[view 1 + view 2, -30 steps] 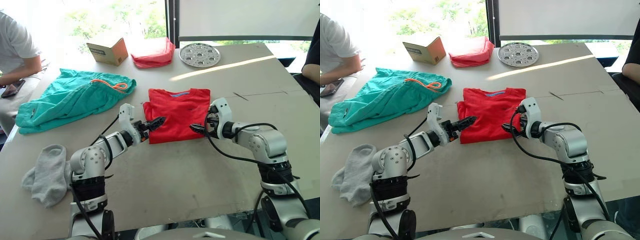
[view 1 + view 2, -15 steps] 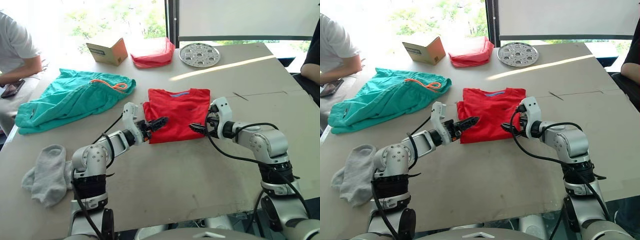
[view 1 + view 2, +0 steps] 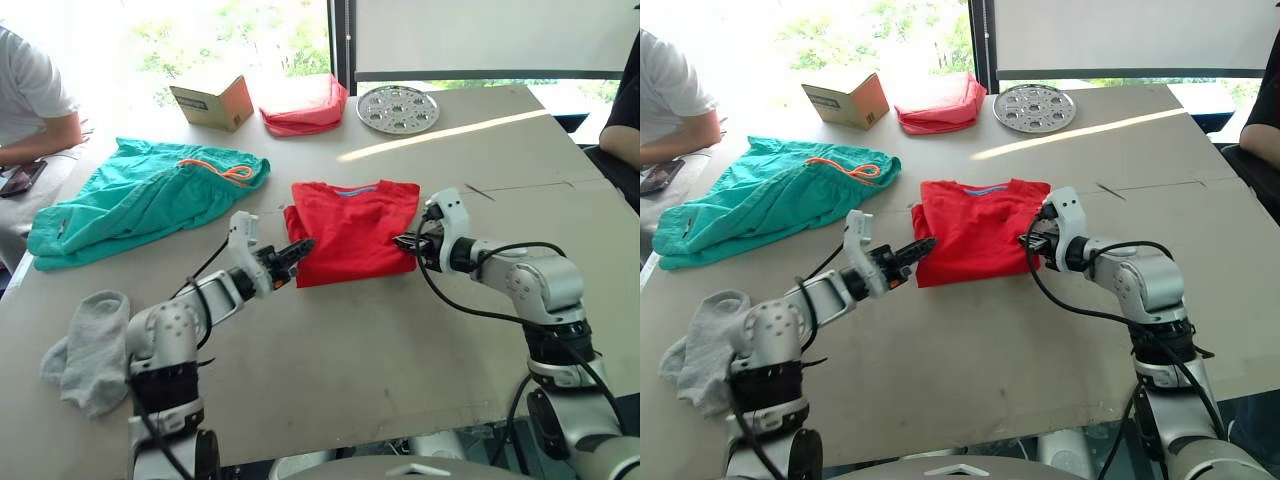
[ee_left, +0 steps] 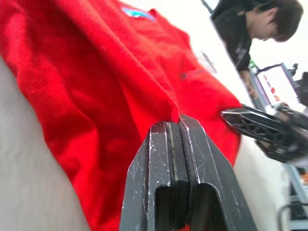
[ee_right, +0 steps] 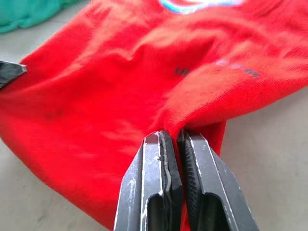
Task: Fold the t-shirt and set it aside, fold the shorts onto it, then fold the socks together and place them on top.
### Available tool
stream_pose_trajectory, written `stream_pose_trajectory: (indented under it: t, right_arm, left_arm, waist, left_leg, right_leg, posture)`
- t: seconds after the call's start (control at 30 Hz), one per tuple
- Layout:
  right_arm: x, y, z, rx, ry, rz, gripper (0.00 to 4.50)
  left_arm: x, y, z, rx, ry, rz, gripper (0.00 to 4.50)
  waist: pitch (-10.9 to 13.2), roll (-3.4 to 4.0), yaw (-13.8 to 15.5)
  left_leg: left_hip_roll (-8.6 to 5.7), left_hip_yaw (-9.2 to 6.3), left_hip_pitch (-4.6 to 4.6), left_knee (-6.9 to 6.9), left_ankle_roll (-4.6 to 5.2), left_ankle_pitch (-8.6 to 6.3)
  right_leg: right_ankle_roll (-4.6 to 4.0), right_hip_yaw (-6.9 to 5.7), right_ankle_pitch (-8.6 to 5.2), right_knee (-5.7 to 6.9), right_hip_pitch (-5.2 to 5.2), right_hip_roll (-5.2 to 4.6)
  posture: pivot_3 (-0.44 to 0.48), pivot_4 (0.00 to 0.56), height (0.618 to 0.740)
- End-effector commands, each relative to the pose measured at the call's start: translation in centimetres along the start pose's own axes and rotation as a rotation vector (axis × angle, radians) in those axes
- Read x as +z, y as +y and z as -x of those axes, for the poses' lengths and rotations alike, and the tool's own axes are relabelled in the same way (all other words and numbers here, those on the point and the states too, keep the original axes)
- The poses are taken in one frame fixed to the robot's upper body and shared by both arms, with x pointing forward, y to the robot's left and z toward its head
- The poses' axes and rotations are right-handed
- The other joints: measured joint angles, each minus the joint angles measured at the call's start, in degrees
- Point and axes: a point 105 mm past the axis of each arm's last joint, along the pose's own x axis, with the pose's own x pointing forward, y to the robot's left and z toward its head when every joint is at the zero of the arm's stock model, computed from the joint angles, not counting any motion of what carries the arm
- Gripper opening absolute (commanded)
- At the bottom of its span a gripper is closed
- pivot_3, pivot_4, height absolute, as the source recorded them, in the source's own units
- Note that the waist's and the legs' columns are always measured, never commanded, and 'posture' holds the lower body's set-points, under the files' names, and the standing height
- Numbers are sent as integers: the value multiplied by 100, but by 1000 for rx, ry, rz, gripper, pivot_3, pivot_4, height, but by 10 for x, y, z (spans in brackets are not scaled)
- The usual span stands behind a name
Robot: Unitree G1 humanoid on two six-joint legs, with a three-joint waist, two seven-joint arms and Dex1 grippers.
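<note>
On the wide beige table [image 3: 400, 330], in front of bright windows with greenery outside, the clothes are being laid out in plain sight, and a band of sunlight is being cast across the far right part of the top. A seated person [image 3: 30, 100] in a white shirt is being seen at the far left edge, and another person's arm at the far right edge. Along the far side a cardboard box [image 3: 212, 101], a pinkish-red folded bundle [image 3: 305, 104] and a round metal tray [image 3: 398, 107] with dimples are being kept in a row; what the box holds cannot be told. The teal shorts [image 3: 140, 195] with the orange drawstring [image 3: 225, 171] are being left spread to the left of centre, and the grey socks [image 3: 88, 335] are being left in a heap at the near left edge. The red t-shirt [image 3: 350, 228] is lying folded at the middle of the table, collar toward the far side. The left gripper [image 3: 293, 254] is being held low at the shirt's near left corner, the arm stretched forward, its fingers [image 4: 168, 159] pressed together on a fold of the red cloth. The right gripper [image 3: 405, 243] is being held at the shirt's near right edge, the forearm reaching in from the right, its fingers [image 5: 166, 178] pinched on the hem.
</note>
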Motion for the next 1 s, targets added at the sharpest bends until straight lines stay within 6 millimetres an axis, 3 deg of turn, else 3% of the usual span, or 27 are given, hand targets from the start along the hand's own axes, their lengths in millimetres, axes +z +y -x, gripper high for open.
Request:
stream_pose_trajectory:
  t: [0.03,0.1,0.23,0.47,0.5,0.53,0.57,0.6,0.63,0.7,0.77,0.83,0.87,1.0]
  right_arm:
    - [9,11,10,56,-36,37,29]
    - [-1,10,11,55,4,46,29]
    - [-20,8,13,47,95,71,29]
    - [-35,6,24,53,168,184,29]
    - [-37,4,27,45,176,201,543]
    - [-39,5,31,60,193,241,695]
    - [-42,6,35,71,208,271,939]
    - [-44,7,38,82,219,290,1409]
    - [-42,7,41,76,210,313,1985]
    - [-27,15,52,122,138,307,2573]
    - [-11,19,59,138,67,324,2658]
    - [5,26,53,177,-15,316,2658]
    - [12,26,45,170,-54,278,2367]
    - [17,34,-17,114,-146,276,774]
  left_arm:
    - [0,-13,23,4,-38,-10,0]
    - [-16,-10,37,58,-33,26,0]
    - [-47,-8,45,140,18,35,0]
    - [-61,-6,58,211,-3,39,0]
    - [-59,-7,61,211,-13,18,0]
    - [-55,-4,65,229,-34,15,0]
    - [-51,-3,68,225,-63,24,693]
    - [-48,-3,70,222,-83,33,933]
    - [-44,-4,73,216,-96,19,1491]
    - [-23,-7,79,207,-154,-58,2098]
    - [-11,-16,78,155,-137,-132,2972]
    - [-3,-23,67,102,-118,-167,2741]
    - [0,-26,59,79,-98,-193,2494]
    - [15,-19,8,99,-117,-251,623]
  waist:
    - [0,-1,7]
    - [-2,-1,5]
    - [-1,0,57]
    - [-1,0,177]
    - [-2,-2,178]
    - [-2,-2,179]
    - [-2,-1,191]
    - [-3,-3,188]
    - [-3,-3,187]
    - [0,-3,188]
    - [1,-3,189]
    - [1,-2,189]
    - [0,-8,187]
    - [-13,-26,175]
  left_leg:
    - [0,1,1,1,0,0]
    - [0,12,6,0,2,-1]
    - [0,24,9,-1,10,-6]
    - [1,58,15,0,22,-14]
    - [2,56,13,-1,22,-15]
    - [4,56,13,-1,22,-15]
    - [6,55,13,-2,22,-15]
    - [6,56,13,-3,22,-15]
    - [7,58,13,-2,22,-15]
    - [8,64,14,-2,22,-15]
    - [13,60,12,-4,21,-16]
    - [17,67,13,-4,22,-17]
    - [17,75,15,-3,25,-18]
    - [18,81,34,-4,25,-18]
  right_leg:
    - [0,0,0,1,1,0]
    - [0,12,0,0,3,0]
    - [0,22,0,1,1,2]
    - [-2,32,1,-3,3,2]
    - [-1,30,1,-4,2,3]
    - [-1,30,1,-6,3,4]
    - [-1,30,1,-6,3,5]
    - [-1,29,1,-6,2,4]
    - [-1,28,1,-6,3,6]
    - [-1,30,1,-5,2,7]
    - [-1,33,1,-7,2,10]
    - [-1,30,1,-8,3,16]
    - [-1,31,1,-9,5,16]
    - [0,34,6,-9,17,24]
  posture:
    - [0,150,740]
    - [0,150,740]
    - [0,150,740]
    - [0,150,740]
    - [0,150,740]
    - [0,150,740]
    - [0,150,740]
    - [0,150,740]
    - [0,150,740]
    - [0,150,740]
    - [0,150,740]
    - [0,150,740]
    - [0,150,740]
    - [0,150,740]
